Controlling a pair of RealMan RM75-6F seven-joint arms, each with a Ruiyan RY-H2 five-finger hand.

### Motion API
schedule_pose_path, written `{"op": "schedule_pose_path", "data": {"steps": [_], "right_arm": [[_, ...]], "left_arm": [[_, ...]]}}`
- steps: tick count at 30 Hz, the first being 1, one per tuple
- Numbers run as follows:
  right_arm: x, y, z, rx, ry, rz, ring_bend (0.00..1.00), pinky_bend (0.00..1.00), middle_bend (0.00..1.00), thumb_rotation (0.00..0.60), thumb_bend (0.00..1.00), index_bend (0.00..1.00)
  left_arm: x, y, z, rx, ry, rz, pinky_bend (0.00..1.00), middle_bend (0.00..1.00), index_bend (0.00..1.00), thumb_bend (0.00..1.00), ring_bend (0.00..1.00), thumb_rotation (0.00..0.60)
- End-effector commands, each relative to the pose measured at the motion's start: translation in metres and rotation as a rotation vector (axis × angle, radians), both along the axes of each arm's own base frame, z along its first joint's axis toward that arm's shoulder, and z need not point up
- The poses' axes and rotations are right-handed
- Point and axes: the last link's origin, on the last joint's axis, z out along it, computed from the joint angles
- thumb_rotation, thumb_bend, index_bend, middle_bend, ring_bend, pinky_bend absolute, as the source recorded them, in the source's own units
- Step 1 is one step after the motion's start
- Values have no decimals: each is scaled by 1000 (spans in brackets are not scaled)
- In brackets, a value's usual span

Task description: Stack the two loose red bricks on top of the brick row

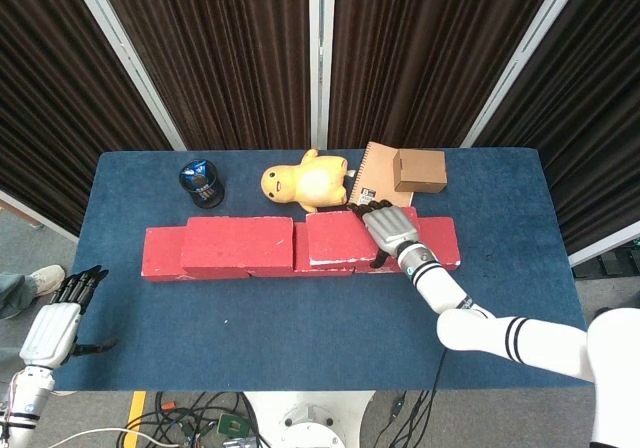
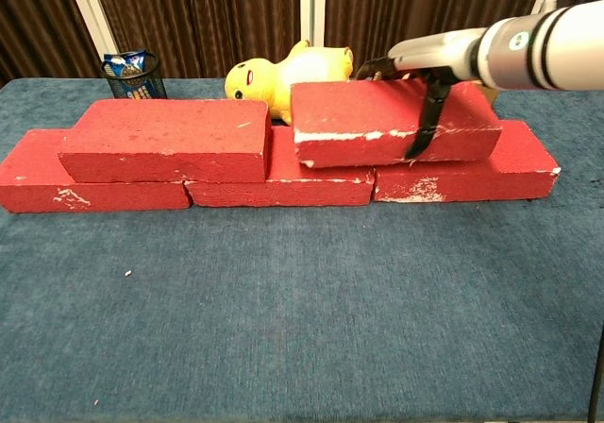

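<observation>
A row of red bricks point(image 2: 281, 179) runs across the table. One red brick point(image 2: 165, 138) lies on top of the row's left part. My right hand point(image 1: 388, 230) grips a second red brick point(image 2: 363, 121) from above, with dark fingers point(image 2: 425, 126) wrapped over its front face. That brick sits level over the seam between the middle and right row bricks point(image 2: 491, 173). Whether it rests on them or hovers just above, I cannot tell. A small gap separates it from the stacked brick point(image 1: 235, 243). My left hand point(image 1: 52, 326) hangs off the table's near left corner, fingers apart and holding nothing.
Behind the row stand a dark pen cup point(image 1: 202, 183), a yellow plush duck point(image 1: 305, 183), a spiral notebook point(image 1: 372, 190) and a cardboard box point(image 1: 420, 170). The blue table's point(image 1: 300, 328) front half stretches before the bricks.
</observation>
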Motion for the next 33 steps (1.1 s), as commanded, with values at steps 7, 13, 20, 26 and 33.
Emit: {"op": "schedule_pose_path", "data": {"steps": [7, 13, 20, 26, 33], "right_arm": [[14, 6, -16, 8, 18, -19, 28, 0, 61, 600, 0, 0], [20, 6, -17, -1, 18, -12, 15, 0, 61, 600, 0, 0], [21, 6, -23, 12, 31, -17, 0, 0, 39, 600, 0, 0], [23, 5, -27, 16, 24, -18, 4, 0, 64, 600, 0, 0], [22, 5, -30, 25, 30, -20, 82, 0, 134, 600, 0, 0]], "left_arm": [[-1, -1, 3, 40, -4, -28, 0, 0, 0, 51, 0, 600], [-3, -1, 3, 34, -11, -20, 0, 0, 0, 51, 0, 600], [-5, -1, 2, 24, -12, -15, 0, 0, 0, 51, 0, 600], [-7, -2, 2, 18, -20, -8, 0, 0, 0, 51, 0, 600], [-9, -2, 2, 11, -24, -2, 0, 0, 0, 51, 0, 600]]}}
